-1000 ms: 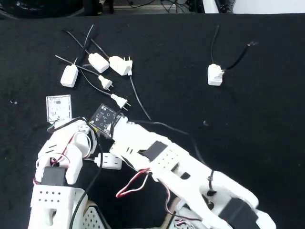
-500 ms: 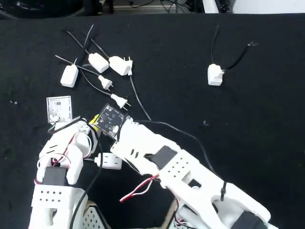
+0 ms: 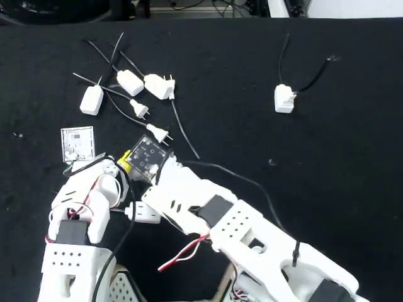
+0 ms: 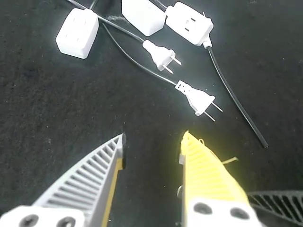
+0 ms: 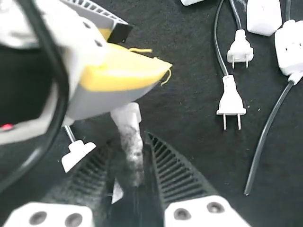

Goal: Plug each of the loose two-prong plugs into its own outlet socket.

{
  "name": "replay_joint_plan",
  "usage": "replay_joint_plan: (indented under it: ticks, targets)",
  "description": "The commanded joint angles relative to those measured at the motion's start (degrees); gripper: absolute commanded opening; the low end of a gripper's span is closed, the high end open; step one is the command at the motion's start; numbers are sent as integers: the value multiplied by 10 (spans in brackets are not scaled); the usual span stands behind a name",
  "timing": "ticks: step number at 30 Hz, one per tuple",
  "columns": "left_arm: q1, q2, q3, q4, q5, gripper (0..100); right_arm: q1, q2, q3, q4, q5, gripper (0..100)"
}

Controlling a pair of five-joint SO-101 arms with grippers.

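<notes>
Two loose white two-prong plugs (image 3: 157,133) (image 3: 139,109) on black cords lie left of centre; the left wrist view has them as the near plug (image 4: 196,98) and the far plug (image 4: 160,50). Behind them sit white outlet sockets (image 3: 92,99) (image 3: 130,82) (image 3: 158,86). My left gripper (image 4: 152,137) stands open over bare cloth, short of the near plug. My right gripper (image 5: 130,139) is shut on a white plug (image 5: 129,124), right behind the left gripper's yellow finger (image 5: 118,71). Its prongs are hidden.
Another white socket (image 3: 284,99) with a black cord lies alone at the far right. A white outlet socket (image 3: 145,214) rests between the two arms. A square white circuit board is mounted on the left gripper. The table is covered in black cloth (image 3: 271,163).
My right arm has risen a little, its wrist turning. The left gripper's yellow finger has come into sight beside it. The plugs on the cloth have not moved.
</notes>
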Motion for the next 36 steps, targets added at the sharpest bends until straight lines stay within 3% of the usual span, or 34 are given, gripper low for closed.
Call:
replay_joint_plan:
  ticks: [1,7,36]
  targets:
    - [9,-1,-5,-5,1,202,-5,-28,7,-36,-18,11]
    - [36,-5,8,-8,-1,202,-4,-30,30,-72,-18,11]
    - [37,1,13,-4,-18,202,-4,-30,29,-69,-18,11]
